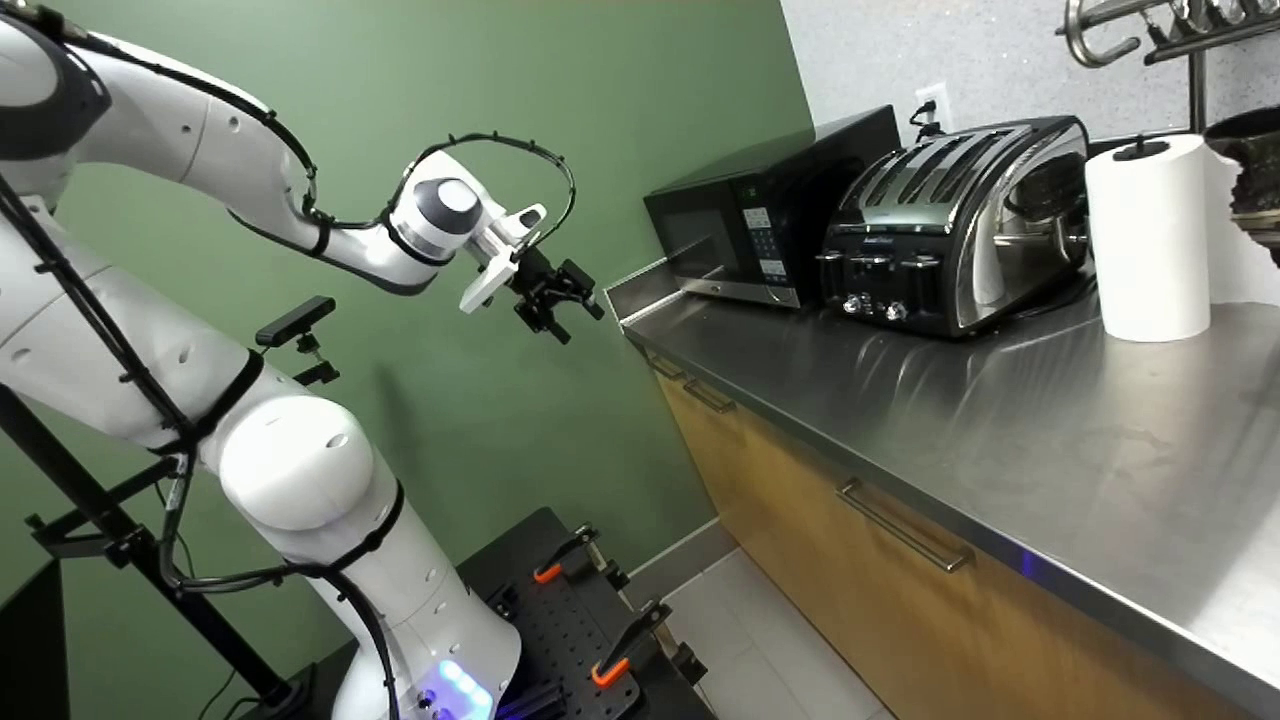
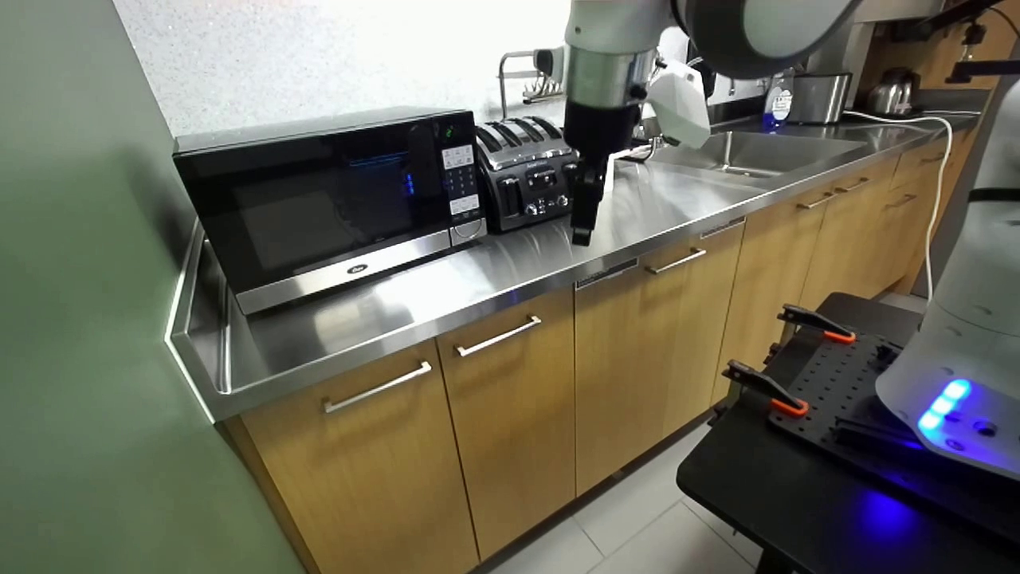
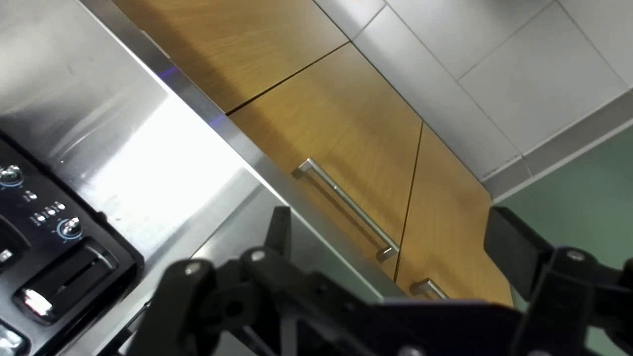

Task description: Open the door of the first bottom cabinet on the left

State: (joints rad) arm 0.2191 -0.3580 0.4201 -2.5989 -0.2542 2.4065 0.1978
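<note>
The door [image 2: 378, 478] is the end wood panel of the row, beside the green wall. It is shut flush on its cabinet [image 2: 269, 490], so the pale inside is hidden. Its metal bar handle [image 2: 378, 388] sits near the top edge. In the wrist view the door [image 3: 457, 232] is at the lower right, and its handle [image 3: 431, 288] is partly hidden by the gripper body. My gripper is open and empty, its black fingers wide apart in the wrist view [image 3: 390, 215]. In both exterior views the gripper [image 1: 583, 325] [image 2: 584, 237] hangs in the air, apart from the door and handle.
The steel counter [image 2: 510, 263] overhangs the doors. On it stand a black microwave [image 2: 319, 207], a toaster [image 2: 534, 179] and a paper roll [image 1: 1150, 240]. The adjoining panel [image 2: 510, 414] has its own handle [image 2: 498, 336]. The robot's black table [image 2: 741, 470] faces the cabinets.
</note>
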